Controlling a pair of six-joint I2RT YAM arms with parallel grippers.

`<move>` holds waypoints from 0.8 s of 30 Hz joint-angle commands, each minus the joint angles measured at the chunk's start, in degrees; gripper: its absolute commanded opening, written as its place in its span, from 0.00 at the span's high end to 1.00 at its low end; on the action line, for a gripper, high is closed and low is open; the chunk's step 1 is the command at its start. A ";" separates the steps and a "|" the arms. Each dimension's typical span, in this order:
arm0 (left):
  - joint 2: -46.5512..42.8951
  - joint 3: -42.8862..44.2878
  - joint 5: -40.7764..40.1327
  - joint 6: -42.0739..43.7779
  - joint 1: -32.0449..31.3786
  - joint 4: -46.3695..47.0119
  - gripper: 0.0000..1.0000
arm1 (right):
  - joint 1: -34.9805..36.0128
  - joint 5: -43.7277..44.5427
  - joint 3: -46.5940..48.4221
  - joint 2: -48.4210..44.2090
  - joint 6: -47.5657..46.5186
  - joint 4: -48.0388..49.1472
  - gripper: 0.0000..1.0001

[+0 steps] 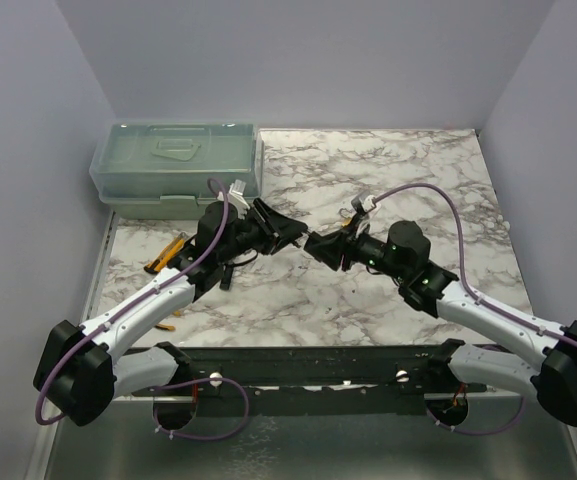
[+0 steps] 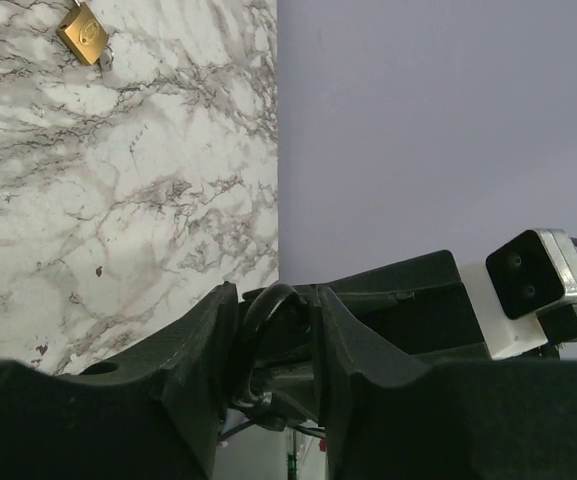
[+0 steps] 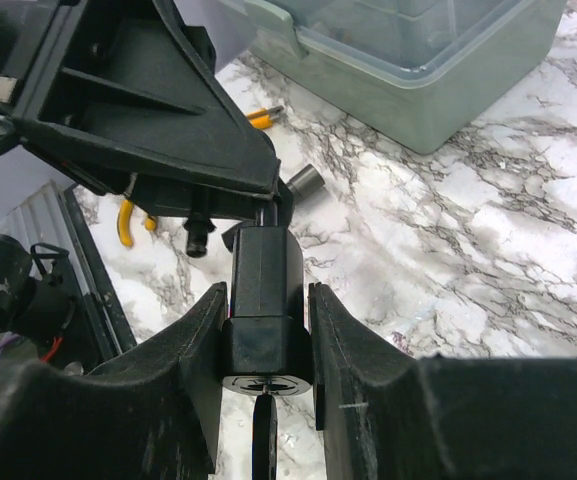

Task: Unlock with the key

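Above the middle of the marble worktop (image 1: 408, 170), the right end effector (image 3: 265, 310) pinches the body of a black padlock (image 3: 264, 345), with the keyhole face turned toward its own wrist camera. A thin dark piece juts from that face toward 6 o'clock. It looks like the key (image 3: 265, 440) seen edge-on, though I cannot be sure. The left end effector (image 2: 274, 300) straddles the padlock's shackle (image 2: 253, 312), its fingers narrow and close on both sides; I cannot tell whether they truly pinch it. The likeliest trouble is a pull on the shackle before the lock has released, since the smooth body could then slide out of the right end effector's pinch and drop. Any twist between the two arms could also jar the key out of the keyhole, and so tiny a thing would be hard to pick up from the veined marble.
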 commanded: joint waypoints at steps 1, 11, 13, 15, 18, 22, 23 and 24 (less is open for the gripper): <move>-0.73 1.07 2.23 -0.42 -0.18 1.71 0.62 | -0.05 0.99 1.09 1.48 -1.99 3.30 1.00; 1.67 2.17 4.14 -1.81 -0.18 0.05 0.71 | 0.07 3.71 3.95 3.19 -16.19 -3.67 1.00; 2.67 2.57 4.52 -1.88 -0.17 -0.78 0.72 | 0.26 4.63 4.19 3.34 -20.07 -4.51 1.00; 3.50 2.92 4.89 -1.98 -0.17 -1.50 0.72 | 1.09 6.07 4.46 3.65 -23.89 -5.60 1.00; 4.44 3.59 5.18 -1.86 -0.18 -2.49 0.72 | 3.41 11.03 4.26 4.65 -30.38 -7.09 1.00; 6.06 4.21 5.51 -1.16 -0.18 -3.61 0.72 | 6.26 16.50 4.07 6.66 -35.35 -7.67 1.00; 6.64 4.37 5.69 -1.07 -0.22 -3.61 0.72 | 6.82 17.89 3.97 7.13 -35.99 -7.37 0.99; 7.14 4.59 5.86 -0.90 -0.19 -3.66 0.72 | 7.27 18.92 3.70 7.59 -36.55 -6.99 1.00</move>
